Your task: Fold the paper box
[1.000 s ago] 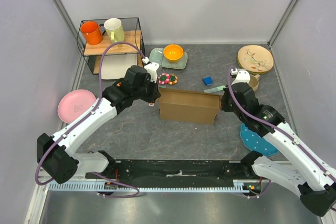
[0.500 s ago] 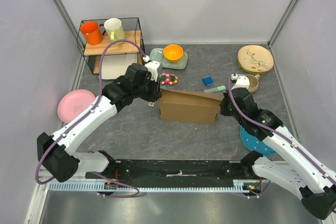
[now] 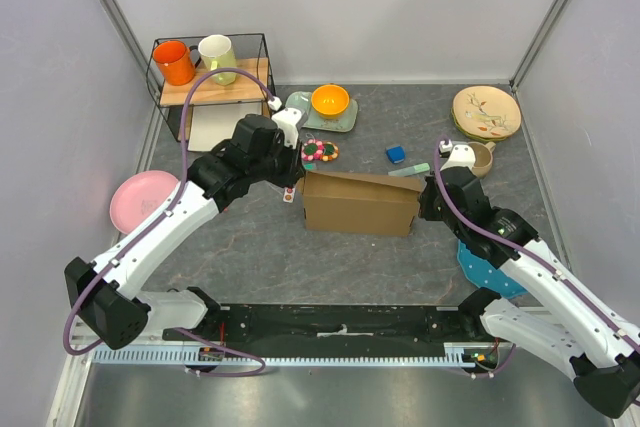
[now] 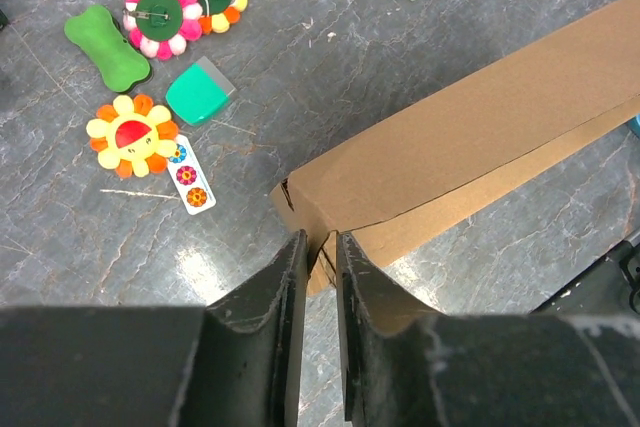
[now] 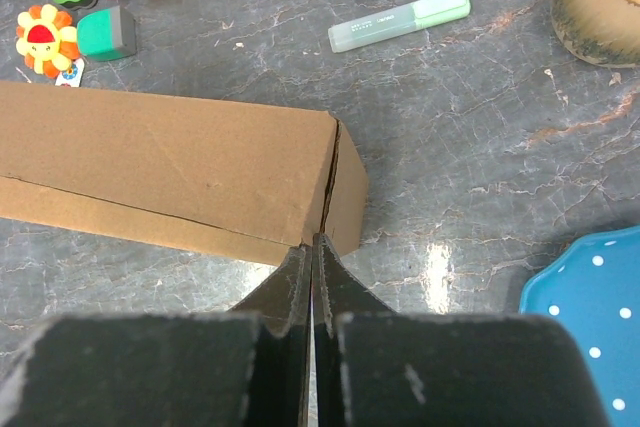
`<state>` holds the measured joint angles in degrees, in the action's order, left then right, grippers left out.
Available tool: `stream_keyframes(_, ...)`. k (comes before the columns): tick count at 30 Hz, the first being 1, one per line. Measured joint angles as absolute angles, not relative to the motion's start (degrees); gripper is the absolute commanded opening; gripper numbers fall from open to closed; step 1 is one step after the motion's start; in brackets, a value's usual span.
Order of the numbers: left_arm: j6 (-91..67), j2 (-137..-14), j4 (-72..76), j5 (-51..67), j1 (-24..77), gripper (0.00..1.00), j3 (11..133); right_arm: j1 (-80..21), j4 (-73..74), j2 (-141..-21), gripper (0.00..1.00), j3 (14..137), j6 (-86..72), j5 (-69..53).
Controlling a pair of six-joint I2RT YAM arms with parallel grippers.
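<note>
Now, box: the brown cardboard box [image 3: 360, 205] is found near the middle of the desk [image 3: 250, 247]. It lies long and flat, with its walls raised and its lid laid down, and a seam is visible along the front side.
Left claw: the left claw [image 4: 320, 239] is set at the box's left end with its fingers [image 4: 280, 297] slightly spread. The corner edge of the cardboard is seen in the narrow gap; whether the pads are touched by it cannot be told.
Right claw: the right claw [image 5: 312, 242] is pressed together with nothing between, and its tip is brought against the corner seam at the box's right end.
Change: compared with a second earlier, the left fingers are parted instead of closed, and the left wrist is drawn a little up and away. The right claw is shifted slightly nearer the box. The box itself is not displaced.
Meaning: the left corner is judged to be released. The shape is kept without that grip, so the fold there is taken as holding, and the task is judged nearly done.
Remaining: the right end is probably still to be pressed or tucked home.
Risk: the lid may spring up once both claws are withdrawn.
Nearby: flower toys [image 4: 160, 12] and a green highlighter [image 5: 400, 19] are left untouched beyond the box.
</note>
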<state>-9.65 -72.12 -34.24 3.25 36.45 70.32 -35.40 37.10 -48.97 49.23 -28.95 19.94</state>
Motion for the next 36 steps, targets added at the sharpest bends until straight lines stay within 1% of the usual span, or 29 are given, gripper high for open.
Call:
stream_keyframes(2,-9.58,-72.12,-34.22,3.29,36.45,0.24,70.19,-35.4,37.1,-48.99,0.0,49.23,-28.95,19.97)
stream_keyframes(3,-9.56,-72.12,-34.2,3.33,36.45,0.27,70.08,-35.4,37.15,-49.1,0.0,49.28,-28.95,19.97)
stream_keyframes(8,-9.37,-72.1,-34.39,3.77,36.45,0.34,68.97,-35.4,37.5,-49.3,0.01,49.67,-28.93,19.97)
stream_keyframes(13,-9.3,-72.07,-35.18,4.71,36.47,0.36,68.03,-35.4,37.82,-49.65,0.02,50.02,-28.93,19.99)
stream_keyframes(16,-9.3,-71.85,-35.48,4.71,36.45,0.31,67.11,-35.4,37.95,-49.74,0.02,50.11,-28.95,19.99)
stream_keyframes(17,-9.3,-71.75,-35.55,4.71,36.47,0.24,66.83,-35.4,38.02,-49.74,0.02,50.15,-28.95,19.97)
stream_keyframes(19,-9.3,-71.31,-35.62,4.69,36.45,0.17,66.08,-35.4,38.13,-49.8,0.02,50.19,-28.93,19.99)
stream_keyframes(20,-9.26,-71.07,-35.68,4.62,36.45,0.12,65.73,-35.4,38.17,-49.8,0.02,50.19,-28.95,19.97)
stream_keyframes(23,-9.32,-70.3,-35.7,4.78,36.45,0.06,65.14,-35.4,38.19,-49.82,0.02,50.19,-28.93,19.97)
stream_keyframes(28,-9.39,-70.0,-35.51,6.24,36.45,0.02,65.14,-35.4,38.22,-49.84,0.02,50.19,-28.93,19.97)
stream_keyframes(36,-10.5,-70.0,-35.16,8.14,36.38,0.02,65.14,-35.4,38.28,-49.84,0.02,50.19,-28.93,19.99)
